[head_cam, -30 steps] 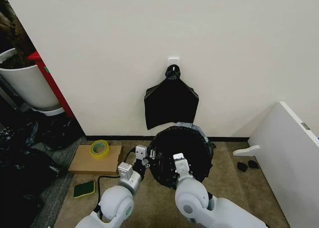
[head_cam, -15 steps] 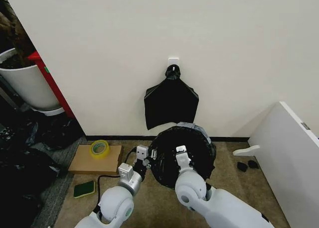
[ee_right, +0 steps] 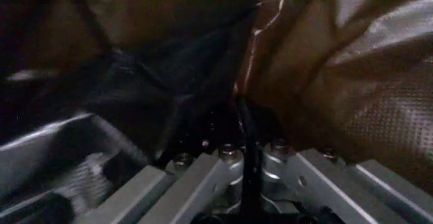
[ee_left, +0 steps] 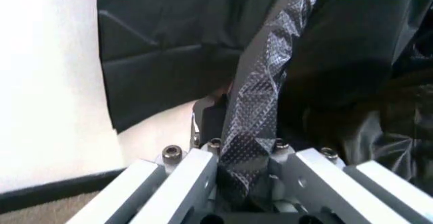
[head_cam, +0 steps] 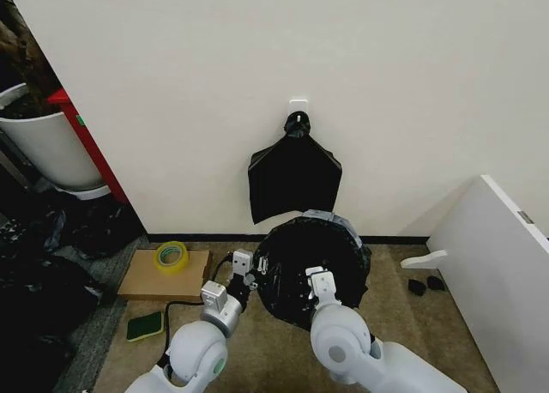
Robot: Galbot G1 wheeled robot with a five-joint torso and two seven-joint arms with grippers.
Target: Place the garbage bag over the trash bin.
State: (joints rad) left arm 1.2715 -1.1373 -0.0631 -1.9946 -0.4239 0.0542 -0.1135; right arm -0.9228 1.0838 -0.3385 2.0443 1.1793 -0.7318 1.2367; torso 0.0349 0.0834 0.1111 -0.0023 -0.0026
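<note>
Spreading step: the bag (head_cam: pixel 310 269) drapes the bin by the wall. Left gripper (head_cam: pixel 243 265) pinches a fold at nine o'clock; right gripper (head_cam: pixel 319 281) clamps film inside the bin. Next, I judge, tug the edges down.

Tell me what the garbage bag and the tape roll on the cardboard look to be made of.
The garbage bag: thin black plastic film, glossy, by its crinkles and the embossed dotted sheen in the left wrist view. The tape roll: apparently yellow-green adhesive tape, smooth and slightly shiny; its core cannot be told.
</note>
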